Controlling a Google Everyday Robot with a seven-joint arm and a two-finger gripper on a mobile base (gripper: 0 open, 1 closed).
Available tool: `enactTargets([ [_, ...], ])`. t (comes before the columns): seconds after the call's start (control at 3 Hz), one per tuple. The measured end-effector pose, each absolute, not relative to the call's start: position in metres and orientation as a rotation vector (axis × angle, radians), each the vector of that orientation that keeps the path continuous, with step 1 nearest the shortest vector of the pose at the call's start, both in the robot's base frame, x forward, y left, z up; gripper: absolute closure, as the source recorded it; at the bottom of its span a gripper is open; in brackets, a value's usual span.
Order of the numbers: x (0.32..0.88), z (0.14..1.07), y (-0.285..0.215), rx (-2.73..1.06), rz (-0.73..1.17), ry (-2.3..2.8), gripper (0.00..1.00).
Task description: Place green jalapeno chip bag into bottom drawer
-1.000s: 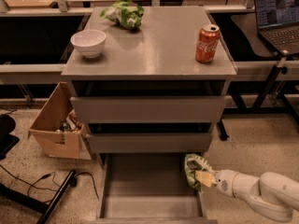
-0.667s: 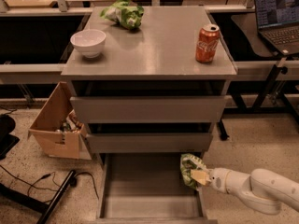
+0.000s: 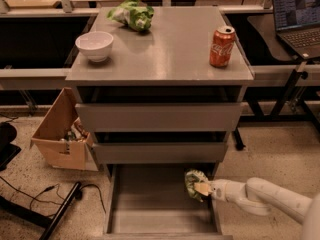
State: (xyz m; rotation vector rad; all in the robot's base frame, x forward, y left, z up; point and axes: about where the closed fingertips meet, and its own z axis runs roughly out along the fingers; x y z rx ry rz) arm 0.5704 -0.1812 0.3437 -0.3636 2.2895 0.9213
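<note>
Moved: my gripper (image 3: pixel 202 188) and the green jalapeno chip bag (image 3: pixel 192 180) have shifted left, from the right wall of the bottom drawer (image 3: pixel 150 196) to further in over its floor.
Desk: one grey desk (image 3: pixel 165 49), carrying three things on its top.
Drawers: three; two upper drawers (image 3: pixel 160 116) with tall fronts, each slightly ajar, and the one bottom drawer pulled far out.
Arm: one, my white arm (image 3: pixel 270 199), reaching in from the right.
Box: one cardboard box (image 3: pixel 57 134) on the floor, left of the desk.
Laptop: one laptop (image 3: pixel 297 14), top right.
Desk top: one pale green bag (image 3: pixel 132 14), one white bowl (image 3: pixel 94 45), one red can (image 3: pixel 222 46).
Gripper: clamped on the chip bag, holding it above the drawer's right side.
Hidden: my arm and the laptop are cut off at the right edge; the bag's print is unreadable; my fingers cover part of the bag's edge.
</note>
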Motion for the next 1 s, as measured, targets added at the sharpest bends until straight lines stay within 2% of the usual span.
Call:
enactTargets([
  [0.33, 0.578, 0.286, -0.171, -0.38, 0.986, 2.3, 1.0],
  [1.0, 0.554, 0.248, -0.132, -0.581, 1.188, 2.265, 1.0],
])
